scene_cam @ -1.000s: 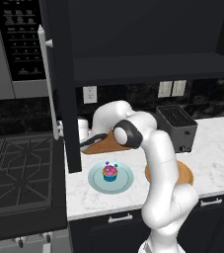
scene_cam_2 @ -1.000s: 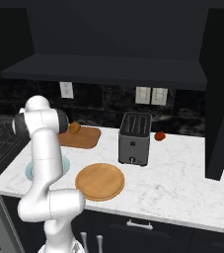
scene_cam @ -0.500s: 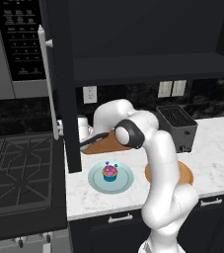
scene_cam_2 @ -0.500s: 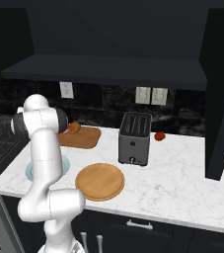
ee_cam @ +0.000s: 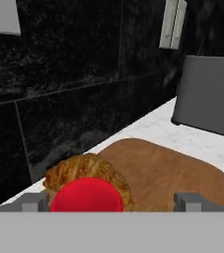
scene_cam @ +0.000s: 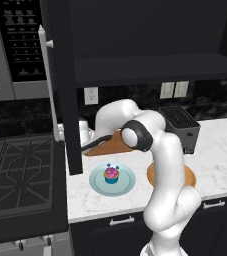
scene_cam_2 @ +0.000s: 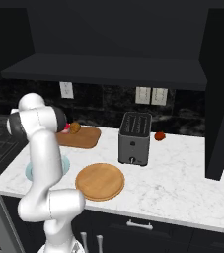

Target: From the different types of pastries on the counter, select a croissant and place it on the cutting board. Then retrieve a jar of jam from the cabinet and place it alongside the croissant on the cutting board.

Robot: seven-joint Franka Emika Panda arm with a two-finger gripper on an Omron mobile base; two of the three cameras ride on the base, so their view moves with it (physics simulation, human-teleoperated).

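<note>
The golden-brown croissant (ee_cam: 86, 170) lies at one end of the brown cutting board (ee_cam: 172, 173), close to the black wall. Right in front of it stands the red jar of jam (ee_cam: 86, 196) on the board, touching or nearly touching the croissant. My gripper (ee_cam: 112, 200) is open around the jar, and its fingertips (ee_cam: 34, 200) stand clear of it on both sides. From the right base view the croissant (scene_cam_2: 75, 127) and a bit of the jar (scene_cam_2: 66, 128) show on the board (scene_cam_2: 84, 139), past my arm. The cupcake (scene_cam: 111, 174) sits on a pale blue plate (scene_cam: 97, 182).
A dark toaster (scene_cam_2: 135, 138) stands right of the board, with a small red thing (scene_cam_2: 159, 136) to its right. A round wooden plate (scene_cam_2: 99, 181) lies near the counter's front edge. The open cabinet door (scene_cam: 65, 85) hangs at my hand's left. The stove (scene_cam: 20, 175) is further left.
</note>
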